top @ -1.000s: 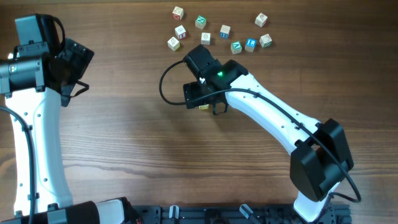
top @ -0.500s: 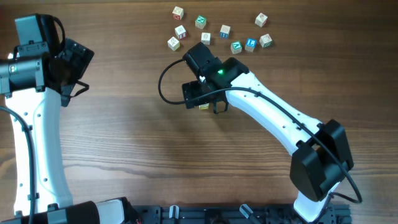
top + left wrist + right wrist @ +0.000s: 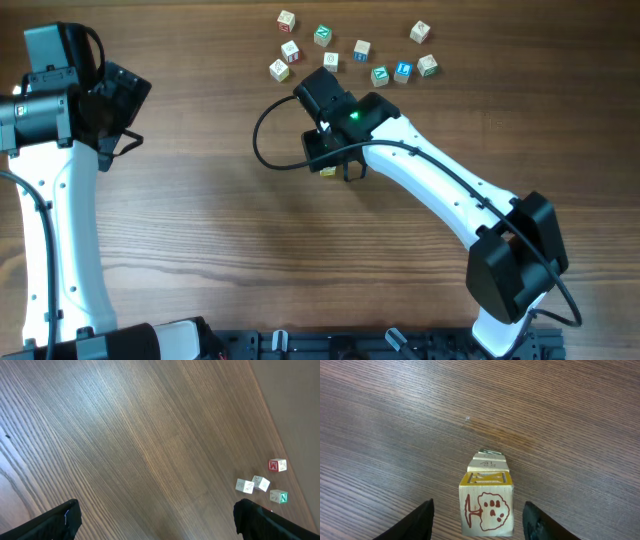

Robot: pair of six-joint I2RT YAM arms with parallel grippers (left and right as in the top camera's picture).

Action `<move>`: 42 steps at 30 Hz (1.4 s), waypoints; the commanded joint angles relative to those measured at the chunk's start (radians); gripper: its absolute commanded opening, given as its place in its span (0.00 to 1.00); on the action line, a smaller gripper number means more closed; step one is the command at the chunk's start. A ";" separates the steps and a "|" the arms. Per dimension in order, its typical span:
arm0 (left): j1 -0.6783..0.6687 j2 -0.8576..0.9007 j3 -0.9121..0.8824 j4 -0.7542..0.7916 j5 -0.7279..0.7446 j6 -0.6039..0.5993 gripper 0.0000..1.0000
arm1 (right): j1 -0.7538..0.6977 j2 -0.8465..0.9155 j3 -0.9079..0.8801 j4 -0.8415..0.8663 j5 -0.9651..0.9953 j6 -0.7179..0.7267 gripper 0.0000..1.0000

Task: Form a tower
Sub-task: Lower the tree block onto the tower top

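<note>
Since the right fingers stand spread either side of the tower, lower centre on the counter, touching neither face, keep them centred and move vertically; left fingers spread, empty.

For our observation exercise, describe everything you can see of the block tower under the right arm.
The tower is a narrow, one-block-wide stack of pale wooden cubes standing on the wooden table. Nearest the wrist camera is a face with a red-brown tree, then a yellow-framed face, a pale lettered one, and a green-marked edge farthest. The right gripper flanks it, jaws apart with gaps either side, not touching.
</note>
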 commanded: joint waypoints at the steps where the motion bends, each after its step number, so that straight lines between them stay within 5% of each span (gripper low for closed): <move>1: 0.005 -0.013 0.007 0.000 -0.006 -0.005 1.00 | -0.004 0.016 0.021 0.002 0.026 -0.008 0.54; 22: 0.005 -0.013 0.007 0.000 -0.006 -0.005 1.00 | -0.004 0.016 0.021 0.002 0.037 -0.008 0.34; 42: 0.005 -0.013 0.007 0.000 -0.006 -0.005 1.00 | -0.004 0.016 0.021 -0.007 0.040 -0.009 0.28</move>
